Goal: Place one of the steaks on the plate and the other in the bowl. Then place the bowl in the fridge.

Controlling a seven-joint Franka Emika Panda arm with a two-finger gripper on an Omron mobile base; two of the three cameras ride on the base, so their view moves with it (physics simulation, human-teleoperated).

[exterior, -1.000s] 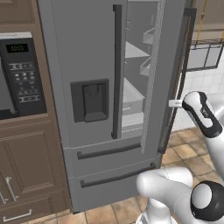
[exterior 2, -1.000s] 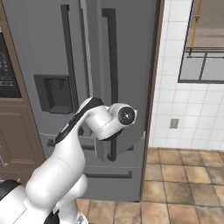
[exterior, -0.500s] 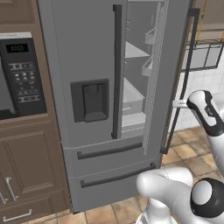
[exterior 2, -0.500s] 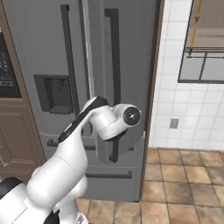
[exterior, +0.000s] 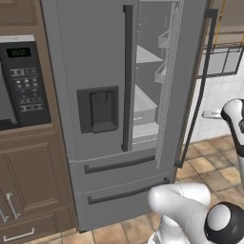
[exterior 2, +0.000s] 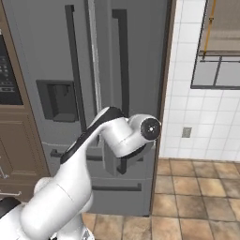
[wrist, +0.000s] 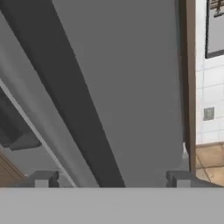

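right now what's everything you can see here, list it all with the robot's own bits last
fridge: 1, grey stainless, centre of both base views; its right door stands ajar, white shelves showing in the gap
fridge handles: dark, vertical, one on each door
dispenser recess: 1, dark, in the left door
lower drawers: 2, grey with dark bar handles, below the doors
microwave panel: 1, black, left of the fridge
cabinets: brown wood, under the microwave
wall tiles: white, right of the fridge
window: 1, dark frame, upper right
floor tiles: tan-brown
arm: 1, white with dark joints, in front of the fridge
end effector: 1, dark tips set wide apart, holding nothing, by the right door's handle
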